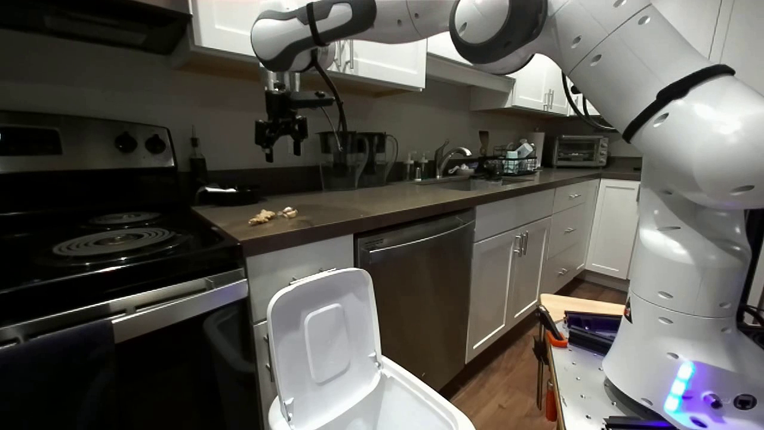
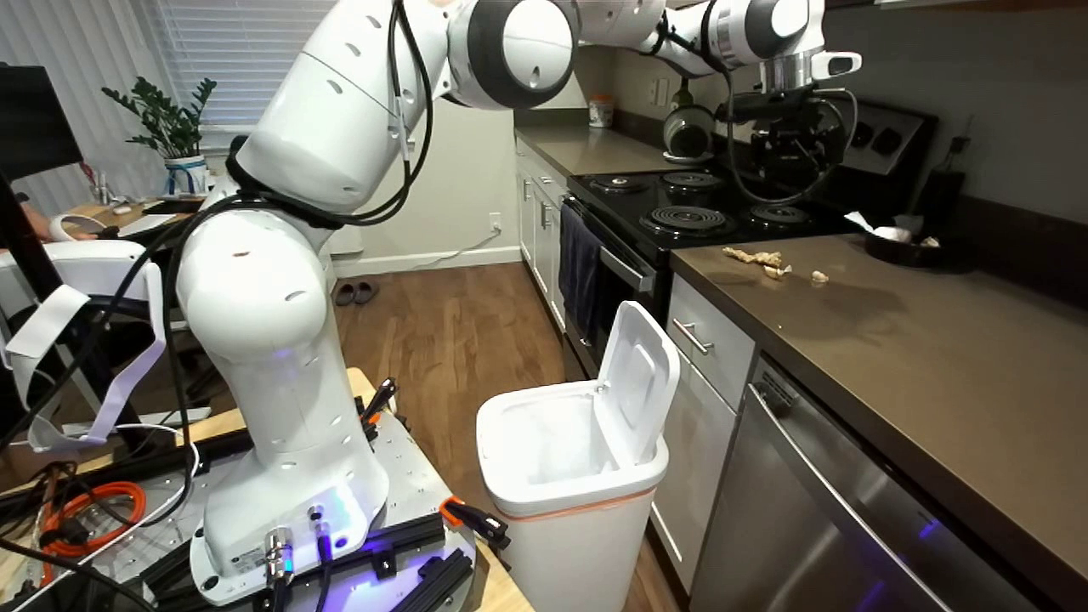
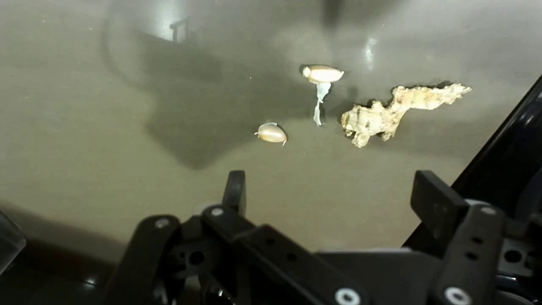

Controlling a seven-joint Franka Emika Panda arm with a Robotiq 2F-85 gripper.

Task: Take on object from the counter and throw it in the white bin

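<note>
The counter [image 1: 358, 206] is dark brown and also shows in an exterior view [image 2: 960, 365] and the wrist view [image 3: 106, 186]. On its stove end lie a knobbly tan ginger root [image 3: 374, 118] and two pale garlic cloves [image 3: 272, 133] [image 3: 323, 74], one with a strip of loose skin. The ginger shows in both exterior views [image 1: 261, 217] [image 2: 755, 257]. My gripper [image 1: 283, 149] is open and empty, pointing down, well above the counter near these things; it also shows in the wrist view [image 3: 330, 190]. The white bin [image 2: 586, 544] stands before the cabinets, lid [image 1: 325, 343] raised.
A black stove [image 2: 688, 218] adjoins the counter. A black dish [image 2: 909, 248] sits against the wall. Clear pitchers [image 1: 340, 161] stand at the back of the counter. White upper cabinets [image 1: 388, 60] hang behind the arm. A dishwasher [image 1: 418, 298] is below.
</note>
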